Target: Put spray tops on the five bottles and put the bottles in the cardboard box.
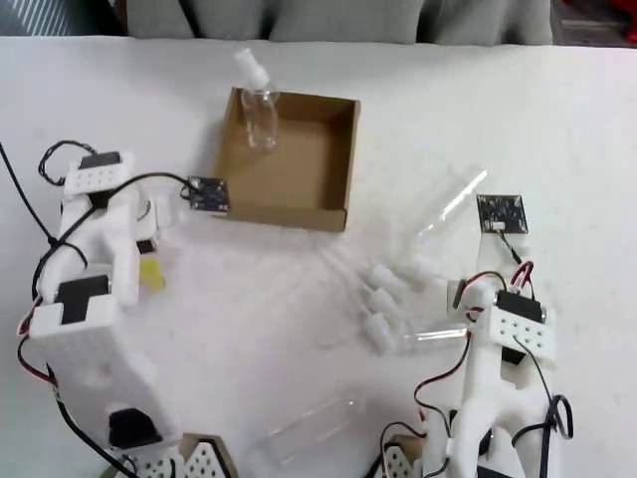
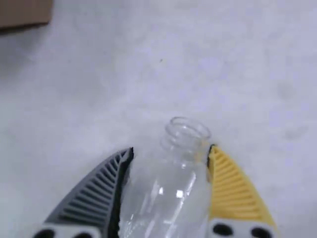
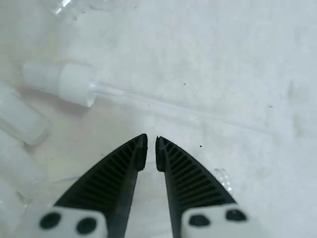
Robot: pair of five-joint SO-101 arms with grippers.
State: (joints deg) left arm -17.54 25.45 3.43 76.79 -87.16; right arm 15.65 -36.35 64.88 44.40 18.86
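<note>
I log: left jaws clenched on uncapped bottle [image 2: 173, 191]. Right jaws pinched together, holding nothing, near spray top [image 3: 64, 82]. Capped bottle [image 1: 261, 115] upright in cardboard box [image 1: 279, 214].

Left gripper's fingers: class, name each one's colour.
The left gripper has one grey finger and one yellow finger; best in the left wrist view.

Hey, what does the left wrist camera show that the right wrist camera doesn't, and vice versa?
Left wrist view: the left gripper shut on an uncapped clear bottle, and a corner of the cardboard box. Right wrist view: the right gripper, shut and empty, near a spray top lying with its long tube, more spray tops beside it. Both: the white table.
</note>
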